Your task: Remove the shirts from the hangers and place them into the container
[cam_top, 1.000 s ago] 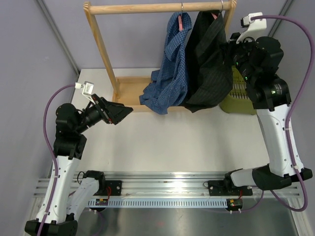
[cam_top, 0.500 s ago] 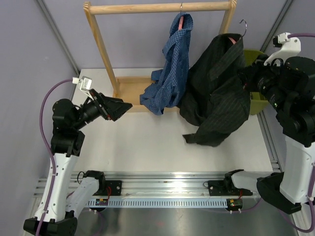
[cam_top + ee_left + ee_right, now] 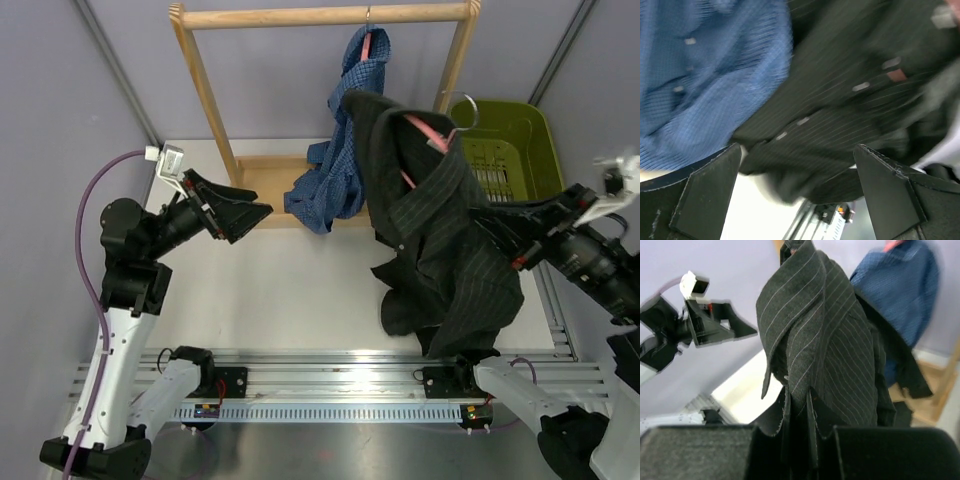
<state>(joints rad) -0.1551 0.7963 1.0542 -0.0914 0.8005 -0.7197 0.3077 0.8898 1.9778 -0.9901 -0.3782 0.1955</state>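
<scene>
Swung off the wooden rack (image 3: pixel 320 15) since a second ago, the black shirt (image 3: pixel 440 250) now hangs over the desk (image 3: pixel 300 290) at about 3 o'clock, carried forward and to the right, away from the rail. The right claw (image 3: pixel 797 434) is closed on a fold of its striped cloth; in the right wrist view the fabric rises from between the fingers in a tall bunched peak. Its pink hanger (image 3: pixel 425 135) is still inside the collar, tilted, and the wire hook points toward 1 o'clock, free of the rail.

The left claw (image 3: pixel 255 218) has stayed at about 9 o'clock, raised above the desk, jaws spread wide and holding nothing. It faces both garments.

The blue shirt (image 3: pixel 345 150) hangs from the rail at 12 o'clock on the other hanger (image 3: pixel 368 45), its lower part bunched on the rack's base. The black shirt's upper edge overlaps it in the top view.

The olive-green container (image 3: pixel 535 125) stands at 1 to 2 o'clock, just right of the rack's post, and no shirt shows in it.
</scene>
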